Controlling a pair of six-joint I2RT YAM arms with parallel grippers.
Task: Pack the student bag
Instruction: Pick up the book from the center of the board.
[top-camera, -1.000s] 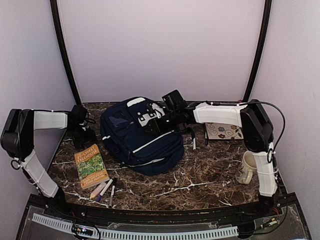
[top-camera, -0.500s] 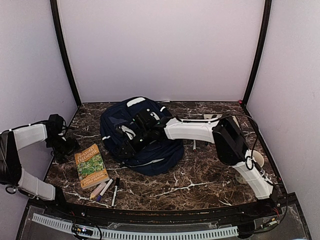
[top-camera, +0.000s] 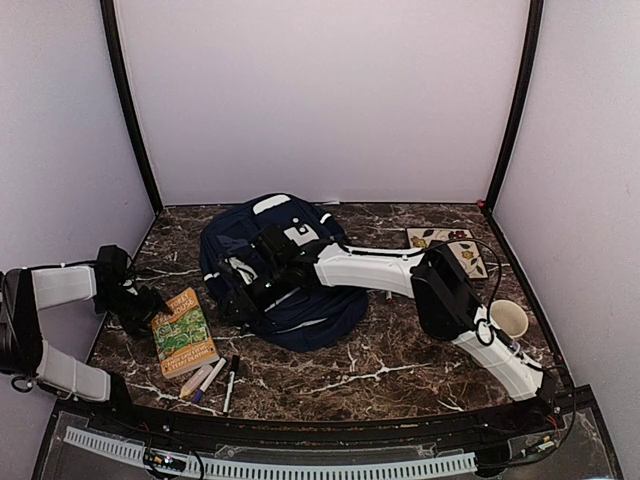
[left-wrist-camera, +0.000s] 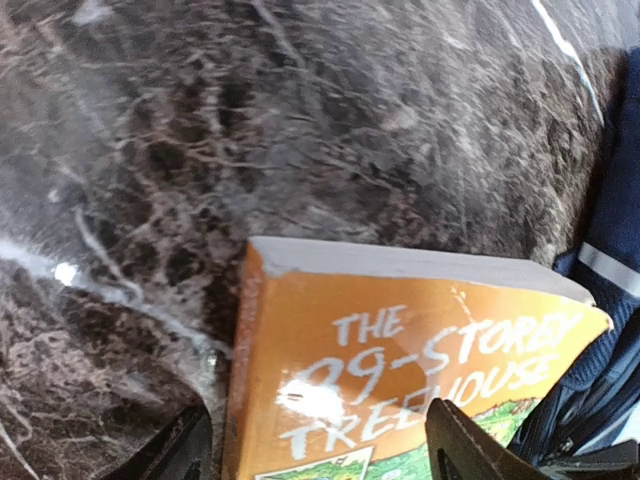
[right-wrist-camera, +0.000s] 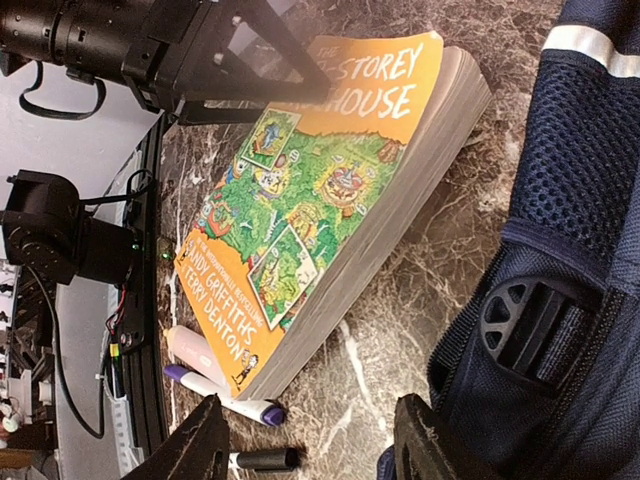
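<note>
The student bag lies flat mid-table, navy with white stripes; its mesh side and a strap buckle fill the right of the right wrist view. An orange paperback lies left of it. My left gripper hangs open over the book's far end, and the cover shows between its jaws, one finger on either side. My right gripper reaches across the bag to its left edge. It is open and empty above the bare marble between the book and the bag.
Near the book's front corner lie a purple-capped marker, a pink highlighter and a black pen. A floral notebook sits back right. A cream mug stands by the right arm's base. Another pen lies right of the bag.
The right arm swung left across the bag to its left edge and its jaws widened. The left gripper came forward from the back left to the book's far end.
</note>
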